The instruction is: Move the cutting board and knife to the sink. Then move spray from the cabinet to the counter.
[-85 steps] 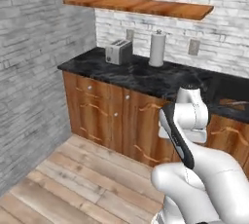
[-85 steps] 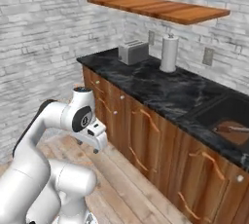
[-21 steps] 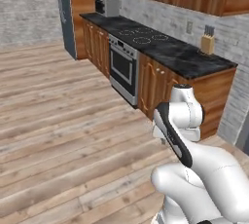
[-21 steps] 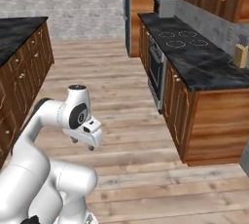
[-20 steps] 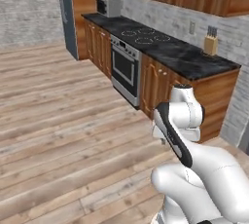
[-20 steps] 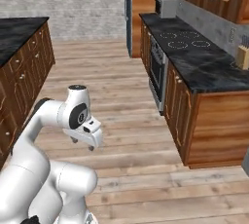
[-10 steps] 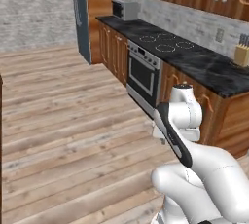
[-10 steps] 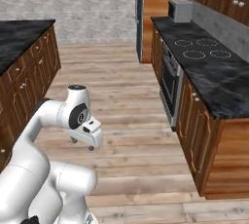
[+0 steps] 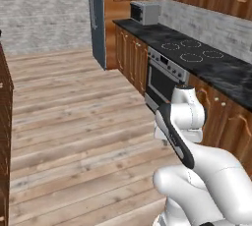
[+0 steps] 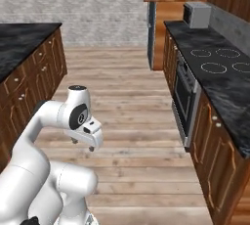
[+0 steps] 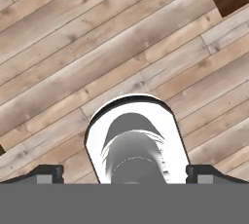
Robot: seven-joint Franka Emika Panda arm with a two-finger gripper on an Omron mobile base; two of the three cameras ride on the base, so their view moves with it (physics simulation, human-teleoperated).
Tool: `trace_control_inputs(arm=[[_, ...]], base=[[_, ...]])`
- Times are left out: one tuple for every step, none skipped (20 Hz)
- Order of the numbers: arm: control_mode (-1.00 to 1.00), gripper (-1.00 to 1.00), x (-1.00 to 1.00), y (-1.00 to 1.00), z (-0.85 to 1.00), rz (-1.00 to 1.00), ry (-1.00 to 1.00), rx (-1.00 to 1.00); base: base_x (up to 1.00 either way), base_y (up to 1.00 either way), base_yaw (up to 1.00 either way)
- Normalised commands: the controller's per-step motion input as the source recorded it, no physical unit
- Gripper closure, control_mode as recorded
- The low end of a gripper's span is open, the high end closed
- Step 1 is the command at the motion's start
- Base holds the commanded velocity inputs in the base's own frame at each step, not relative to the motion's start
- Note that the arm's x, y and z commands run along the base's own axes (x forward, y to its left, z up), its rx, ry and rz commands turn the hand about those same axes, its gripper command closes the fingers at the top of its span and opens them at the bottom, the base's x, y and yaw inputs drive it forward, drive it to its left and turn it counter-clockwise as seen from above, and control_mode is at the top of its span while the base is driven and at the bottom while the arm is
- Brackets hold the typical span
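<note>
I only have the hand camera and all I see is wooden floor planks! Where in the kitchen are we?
Observer: In an aisle. A black stovetop is set into the counter on the robot's right.
Operator: Is there anything else on that side?
Observer: Yes, a grey microwave sits on the counter beyond the stovetop.
Operator: And what's on the other side?
Observer: Another row of brown cupboards with a black top, on the robot's left.
</note>
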Motion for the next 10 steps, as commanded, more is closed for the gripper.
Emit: trace_control_inputs(arm=[[1.0, -1.0, 0.0, 0.0, 0.0, 0.0, 0.0, 0.0], [1.0, -1.0, 0.0, 0.0, 0.0, 0.0, 0.0, 0.0], [1.0, -1.0, 0.0, 0.0, 0.0, 0.0, 0.0, 0.0], [1.0, -1.0, 0.0, 0.0, 0.0, 0.0, 0.0, 0.0], [1.0, -1.0, 0.0, 0.0, 0.0, 0.0, 0.0, 0.0], [1.0, -1.0, 0.0, 0.0, 0.0, 0.0, 0.0, 0.0], [1.0, -1.0, 0.0, 0.0, 0.0, 0.0, 0.0, 0.0], [1.0, -1.0, 0.0, 0.0, 0.0, 0.0, 0.0, 0.0], [1.0, -1.0, 0.0, 0.0, 0.0, 0.0, 0.0, 0.0], [1.0, -1.0, 0.0, 0.0, 0.0, 0.0, 0.0, 0.0]], base=[[0.74, 0.0, 0.16], [0.77, 0.0, 0.14], [0.74, 0.01, 0.14], [0.73, 0.01, 0.15], [0.78, 0.07, 0.12], [0.8, 0.15, 0.07], [0.8, 0.15, 0.05], [0.77, 0.1, 0.06], [0.73, 0.08, 0.07], [0.73, 0.17, 0.04]])
